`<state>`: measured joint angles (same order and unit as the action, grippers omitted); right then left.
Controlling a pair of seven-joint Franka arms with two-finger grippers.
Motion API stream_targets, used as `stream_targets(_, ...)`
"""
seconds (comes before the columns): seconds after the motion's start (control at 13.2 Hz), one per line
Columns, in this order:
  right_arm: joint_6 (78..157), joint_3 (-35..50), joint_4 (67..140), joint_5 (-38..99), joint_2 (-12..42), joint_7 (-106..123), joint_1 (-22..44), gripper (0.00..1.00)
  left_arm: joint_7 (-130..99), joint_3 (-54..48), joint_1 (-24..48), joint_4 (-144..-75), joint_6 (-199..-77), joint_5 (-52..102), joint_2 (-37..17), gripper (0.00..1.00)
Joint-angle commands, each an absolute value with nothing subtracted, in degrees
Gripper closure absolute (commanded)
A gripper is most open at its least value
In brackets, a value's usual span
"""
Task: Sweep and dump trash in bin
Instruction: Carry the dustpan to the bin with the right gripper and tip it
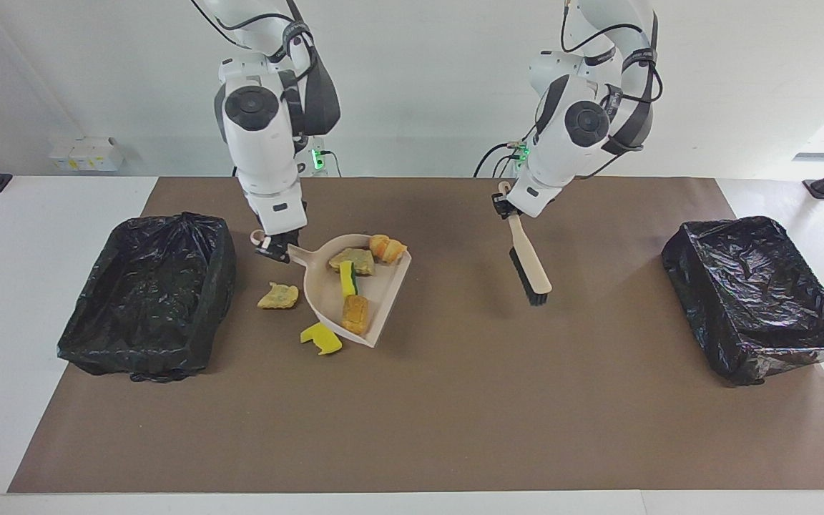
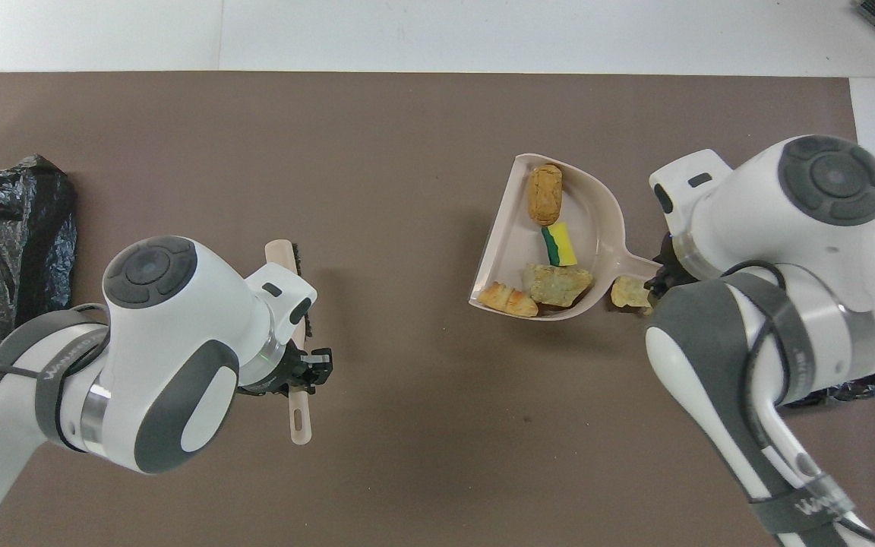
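Facing view: right gripper (image 1: 272, 249), jaws pinched on smooth beige plastic dustpan (image 1: 383, 290) handle, lifted over brown bench mat (image 1: 455, 400); four spongy yellow and bread-like tan trash lumps (image 1: 352, 282) inside, others on mat beside crinkled black-lined bin (image 1: 147, 293). Left gripper (image 1: 503, 206), jaws clamped on beige bristle brush (image 1: 530, 268).

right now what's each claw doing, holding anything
Left claw: shut on the brush handle, brush lifted over the mat.
Right claw: shut on the dustpan handle, pan carrying four trash pieces.
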<state>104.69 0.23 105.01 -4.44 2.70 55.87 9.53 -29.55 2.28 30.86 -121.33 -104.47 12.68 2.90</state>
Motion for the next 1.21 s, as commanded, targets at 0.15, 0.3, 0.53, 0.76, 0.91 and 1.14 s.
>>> stream_targets(0.15,96.5,0.4,99.7,-3.1,1.1,71.7,-7.6,1.00,-39.9,2.5,43.3,-127.7,-112.7,12.5,4.3,1.00)
stream_targets(0.3,96.6,0.2,99.5,-3.3,1.1,77.5,-14.7,1.00,-40.2,2.5,47.7,-132.0,-116.5,12.9,4.2,1.00)
stream_targets(0.53,99.7,-1.1,98.8,-6.5,1.1,86.5,-22.0,1.00,-40.9,2.5,50.2,-136.1,-120.4,13.3,5.0,1.00)
stream_targets(0.76,107.7,-1.1,99.2,-14.2,1.8,94.2,-25.8,1.00,-41.2,2.5,50.1,-136.1,-120.4,13.4,4.8,1.00)
stream_targets(0.91,111.3,-1.1,100.7,-17.5,2.7,97.4,-28.1,1.00,-40.5,2.5,49.6,-136.0,-120.8,13.4,4.7,0.32)
stream_targets(1.14,118.2,-1.1,103.8,-28.0,3.9,98.0,-28.0,1.00,-40.3,3.0,47.3,-134.3,-120.1,13.4,3.8,0.00)
